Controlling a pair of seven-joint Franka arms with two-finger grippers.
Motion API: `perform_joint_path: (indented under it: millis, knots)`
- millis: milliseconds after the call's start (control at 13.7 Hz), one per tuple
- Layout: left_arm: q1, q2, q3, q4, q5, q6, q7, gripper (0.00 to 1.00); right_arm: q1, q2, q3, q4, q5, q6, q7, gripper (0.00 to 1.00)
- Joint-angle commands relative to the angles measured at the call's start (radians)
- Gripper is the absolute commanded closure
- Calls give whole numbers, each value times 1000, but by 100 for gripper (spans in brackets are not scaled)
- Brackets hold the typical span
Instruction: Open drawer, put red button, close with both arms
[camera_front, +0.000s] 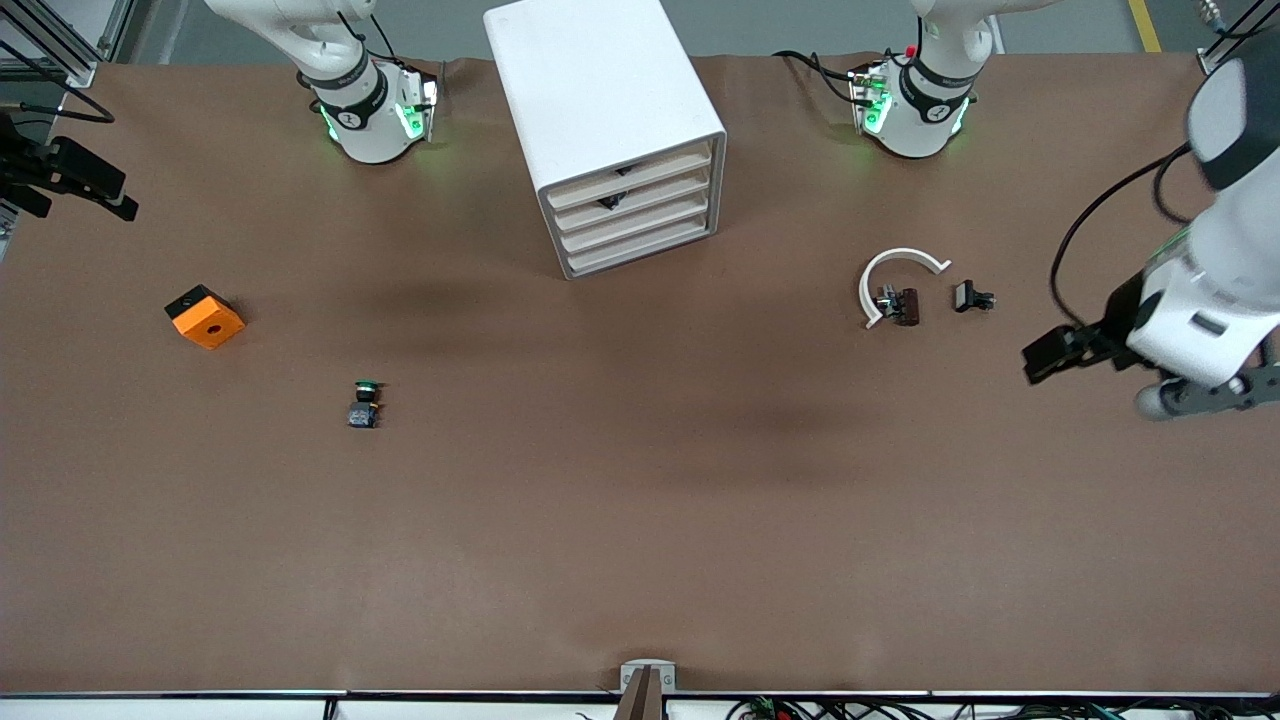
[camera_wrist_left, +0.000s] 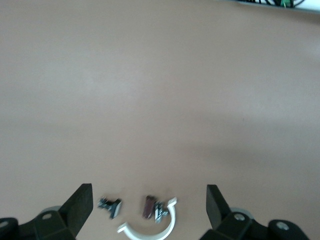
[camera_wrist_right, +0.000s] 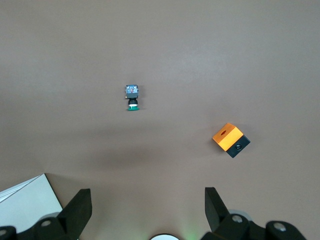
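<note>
The white cabinet stands between the two arm bases, and all four of its drawers are shut. The drawer, second from the top, sits flush. Small dark specks show at the slits by the upper drawers; I cannot tell what they are. The red button is hidden or out of view. My left gripper is open and empty, high over a white half ring; the left arm shows at its end of the table. My right gripper is open and empty, high over its own base, at the left edge of the front view.
A green-capped button and an orange cube lie toward the right arm's end. The white half ring, a brown part and a black part lie toward the left arm's end. My right gripper juts in at the table's edge.
</note>
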Motion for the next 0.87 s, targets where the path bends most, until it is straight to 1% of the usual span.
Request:
perform_joint_path:
  millis: [0, 73, 218, 437, 510, 582, 801]
  knots:
    - [-66, -154, 91, -133, -26, -17, 74, 0, 2, -13, -3, -3, -4, -12, -11, 0]
    - [-78, -198, 103, -179, -26, -17, 85, 0, 1, -13, -4, -3, 0, -12, -11, 0]
    - [-89, -271, 106, -256, -27, -31, 92, 0, 2, -15, -3, -1, 2, -12, -11, 0]
    - [-89, -308, 111, -270, -44, -72, 108, 0, 5, -15, -1, 8, 2, -13, -24, 0]
    - [-86, -321, 112, -272, -44, -86, 149, 0, 5, -13, 2, 37, 2, -13, -49, 0]
    - [-83, -331, 112, -278, -46, -103, 186, 0, 5, -15, 2, 37, 2, -16, -49, 0]
    - [-80, -341, 128, -284, -55, -112, 191, 0, 4, -13, 0, 37, 2, -27, -52, 0]
